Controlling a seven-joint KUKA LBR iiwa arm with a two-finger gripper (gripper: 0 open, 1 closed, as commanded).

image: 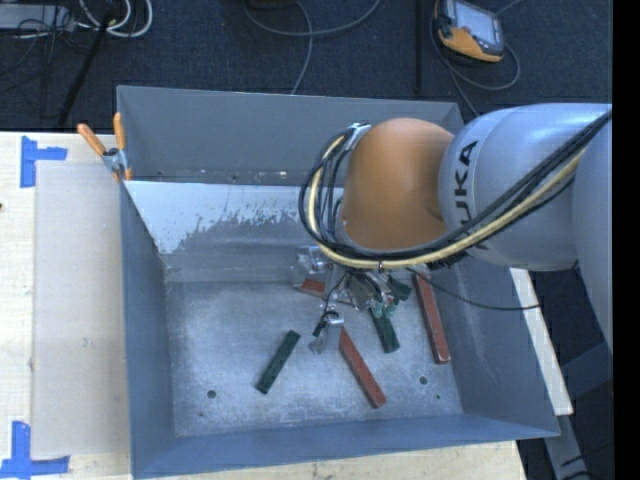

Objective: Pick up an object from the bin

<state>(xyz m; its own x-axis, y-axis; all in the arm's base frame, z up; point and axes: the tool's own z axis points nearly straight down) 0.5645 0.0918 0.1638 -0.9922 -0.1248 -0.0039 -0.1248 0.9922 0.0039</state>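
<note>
While the gripper hangs by a brown stick in the bin, I cannot tell its spread.

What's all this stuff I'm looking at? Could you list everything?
left green stick: one, dark green, floor of bin, left of gripper
right green stick: one, dark green, just right of gripper
near brown stick: one, red-brown, toward the near wall
right brown stick: one, red-brown, by the right wall
reddish piece: one, red-brown, just beyond gripper, part hidden
bin: one, grey, mid-view
arm: one, grey with orange cover, from the right
gripper: one, metal, low among the sticks
</note>
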